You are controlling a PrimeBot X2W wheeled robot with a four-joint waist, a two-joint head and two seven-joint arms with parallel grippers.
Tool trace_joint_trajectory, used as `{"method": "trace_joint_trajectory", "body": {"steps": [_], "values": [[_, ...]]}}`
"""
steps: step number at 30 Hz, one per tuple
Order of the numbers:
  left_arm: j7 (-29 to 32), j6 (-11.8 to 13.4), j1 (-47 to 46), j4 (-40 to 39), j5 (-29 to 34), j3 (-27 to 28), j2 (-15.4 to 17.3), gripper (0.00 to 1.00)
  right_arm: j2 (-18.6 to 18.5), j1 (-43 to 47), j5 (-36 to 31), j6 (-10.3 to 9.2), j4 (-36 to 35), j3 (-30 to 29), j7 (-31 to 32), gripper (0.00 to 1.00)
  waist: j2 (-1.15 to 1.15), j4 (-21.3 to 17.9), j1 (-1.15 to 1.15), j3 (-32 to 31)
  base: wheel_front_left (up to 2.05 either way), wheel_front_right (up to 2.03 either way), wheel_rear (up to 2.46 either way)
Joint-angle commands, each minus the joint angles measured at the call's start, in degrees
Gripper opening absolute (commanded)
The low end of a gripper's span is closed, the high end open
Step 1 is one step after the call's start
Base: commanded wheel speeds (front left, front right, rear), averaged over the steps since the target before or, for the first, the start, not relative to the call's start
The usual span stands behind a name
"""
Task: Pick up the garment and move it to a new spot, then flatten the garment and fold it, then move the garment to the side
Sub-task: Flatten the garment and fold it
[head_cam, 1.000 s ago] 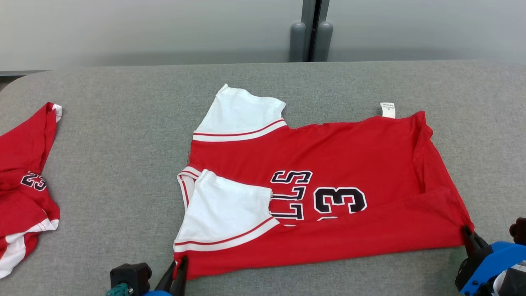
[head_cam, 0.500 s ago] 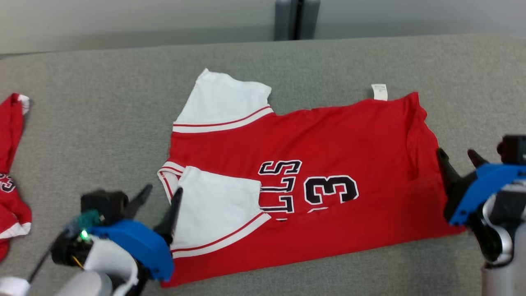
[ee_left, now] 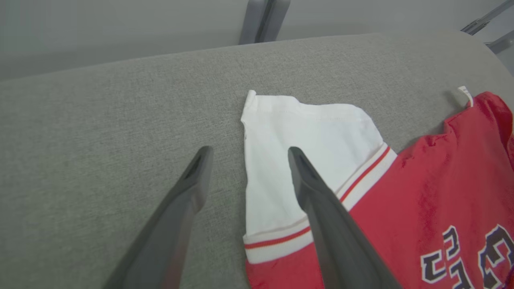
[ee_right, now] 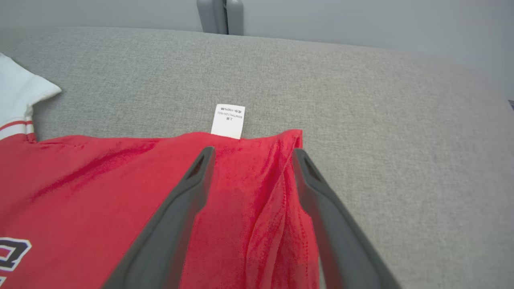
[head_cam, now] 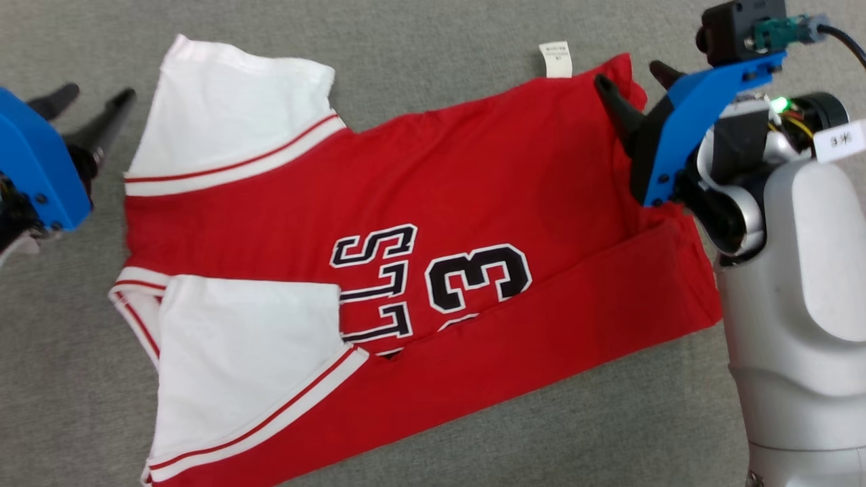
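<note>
Red garment [head_cam: 514,182] on grey table [head_cam: 433,34], left gripper [head_cam: 97,93] and right gripper [head_cam: 627,73] spread wide

In the upper right of the frame, our right gripper [head_cam: 627,73] has two long dark tapered fingers [head_cam: 614,101] on a blue bracket [head_cam: 703,115] with small dark screws [head_cam: 659,179]. Above it sits a black camera block [head_cam: 741,27] with a green plug [head_cam: 778,30] and a black cable [head_cam: 842,44]. Near them are a green light [head_cam: 781,103] and a white label [head_cam: 839,142], and below is the smooth pale grey forearm [head_cam: 805,325]. At the left edge, our left gripper [head_cam: 97,93] has the same colours.
</note>
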Motion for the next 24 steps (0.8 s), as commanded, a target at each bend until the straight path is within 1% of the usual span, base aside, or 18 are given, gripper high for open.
{"method": "trace_joint_trajectory", "body": {"steps": [1, 3, 5, 9, 12, 19, 22, 23, 24], "values": [[1.87, -0.3, -1.82, 0.83, -2.03, 1.02, 0.23, 1.0, -0.07, -2.07, 0.74, 0.04, 1.17, 1.2, -1.01, 1.0, 0.0, -0.96, -0.01, 1.03, 0.0, 0.0, 0.0], [4.92, 0.31, -4.0, 1.48, -3.68, 2.1, 1.7, 1.0, -0.13, -3.97, 1.99, 0.03, 2.59, 2.9, -2.03, 1.0, 0.0, -2.44, -0.01, 2.56, 0.0, 0.0, 0.0], [6.98, 0.73, -5.71, 1.65, -3.8, 2.68, 3.27, 1.0, -0.07, -5.64, 3.37, 0.04, 3.47, 4.52, -3.3, 1.0, 0.0, -3.82, -0.01, 4.08, 0.0, 0.0, 0.0], [9.19, 1.18, -6.95, 1.6, -4.57, 3.35, 5.16, 1.0, -0.09, -7.35, 5.43, 0.04, 4.7, 6.64, -5.99, 1.0, 0.0, -6.17, -0.01, 6.78, 0.0, 0.0, 0.0], [10.06, 2.03, -7.46, 1.2, -5.36, 4.06, 5.54, 1.0, -0.08, -8.2, 6.53, 0.03, 5.11, 7.25, -7.82, 1.0, 0.0, -7.42, -0.01, 8.56, 0.0, 0.0, 0.0], [10.27, 3.9, -7.58, 1.76, -1.31, 2.94, 8.29, 1.0, -0.06, -8.61, 7.72, 0.04, 5.9, 8.08, -10.75, 1.0, 0.0, -9.76, -0.01, 10.81, 0.0, 0.0, 0.0], [11.32, 4.26, -6.99, 1.91, -2.09, 2.5, 7.39, 1.0, -0.07, -8.9, 7.87, 0.04, 6.01, 8.17, -10.93, 1.0, 0.0, -10.22, -0.01, 11.37, 0.0, 0.0, 0.0], [11.76, 4.1, -6.78, 1.72, -2.28, 2.12, 7.2, 0.58, -0.07, -9.03, 7.8, 0.04, 5.98, 8.14, -10.8, 1.0, 0.0, -10.27, -0.01, 11.45, 0.0, 0.0, 0.0], [12.3, 3.65, -6.73, 1.35, -2.23, 1.62, 7.3, 0.0, -0.07, -9.15, 7.63, 0.04, 6.01, 8.13, -10.45, 1.0, 0.0, -10.28, -0.01, 11.55, 0.0, 0.0, 0.0]]}}
